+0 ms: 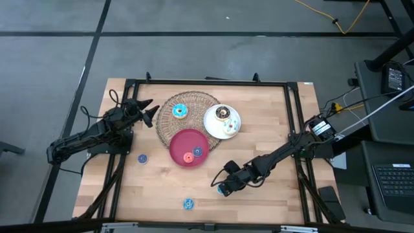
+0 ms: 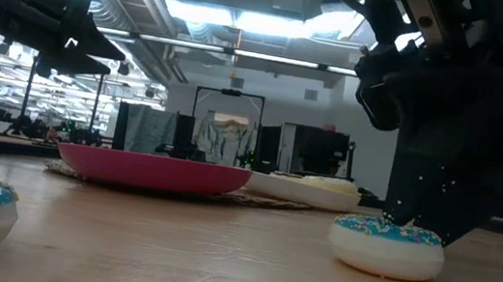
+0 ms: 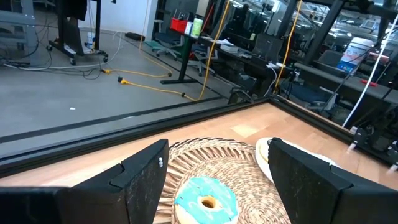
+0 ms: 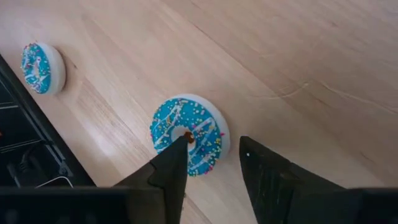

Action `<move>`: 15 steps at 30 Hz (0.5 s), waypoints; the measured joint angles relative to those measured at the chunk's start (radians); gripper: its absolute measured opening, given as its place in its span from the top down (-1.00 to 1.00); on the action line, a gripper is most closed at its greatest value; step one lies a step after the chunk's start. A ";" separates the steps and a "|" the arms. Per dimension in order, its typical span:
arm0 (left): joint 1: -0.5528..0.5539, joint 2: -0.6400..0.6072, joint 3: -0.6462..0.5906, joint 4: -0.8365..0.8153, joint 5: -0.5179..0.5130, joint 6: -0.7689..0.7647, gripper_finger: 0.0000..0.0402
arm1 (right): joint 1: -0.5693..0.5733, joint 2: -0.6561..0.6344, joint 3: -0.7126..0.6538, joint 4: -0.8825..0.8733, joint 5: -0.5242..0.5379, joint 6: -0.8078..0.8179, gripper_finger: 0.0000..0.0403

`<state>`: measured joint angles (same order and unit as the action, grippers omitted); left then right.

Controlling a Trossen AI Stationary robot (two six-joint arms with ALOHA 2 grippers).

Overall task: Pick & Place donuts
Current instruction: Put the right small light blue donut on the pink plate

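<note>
My right gripper [image 1: 222, 188] is open and points down at a cyan-frosted sprinkled donut [image 4: 186, 134] that lies flat on the table's near right part. One fingertip is at its hole and the other is outside its rim. A second cyan donut [image 1: 188, 204] lies by the near edge. My left gripper [image 1: 150, 110] is open and hovers beside the wicker mat [image 1: 169, 126], facing a cyan donut [image 3: 205, 200] lying on it. A chocolate donut [image 1: 223, 114] sits on the white plate [image 1: 212, 126]. Tiny red [image 1: 188, 156] and navy [image 1: 197, 151] rings lie on the red plate [image 1: 181, 141]. A tiny blue ring [image 1: 142, 158] lies on the wood. My right gripper comes from above with its fingers [image 2: 396, 211] down at the cyan donut's frosted top [image 2: 386, 229]. One tip is at the hole [image 4: 186, 138] and the other is past the rim. I cannot tell whether either finger touches it. The donut lies flat on the table.
The wicker mat, white plate and red plate overlap at the table's centre. A black frame rail [image 1: 207, 82] runs along the far edge and down both sides. Bare wood lies between the two cyan donuts near the near edge.
</note>
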<state>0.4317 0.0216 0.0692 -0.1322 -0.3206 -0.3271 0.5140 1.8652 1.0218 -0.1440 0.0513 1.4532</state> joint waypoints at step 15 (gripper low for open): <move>0.000 0.000 0.000 0.000 0.000 0.000 -0.33 | 0.000 0.000 0.000 -0.006 0.000 -0.045 0.57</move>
<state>0.4320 0.0216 0.0692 -0.1322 -0.3206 -0.3271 0.5140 1.8652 1.0222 -0.1499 0.0513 1.4083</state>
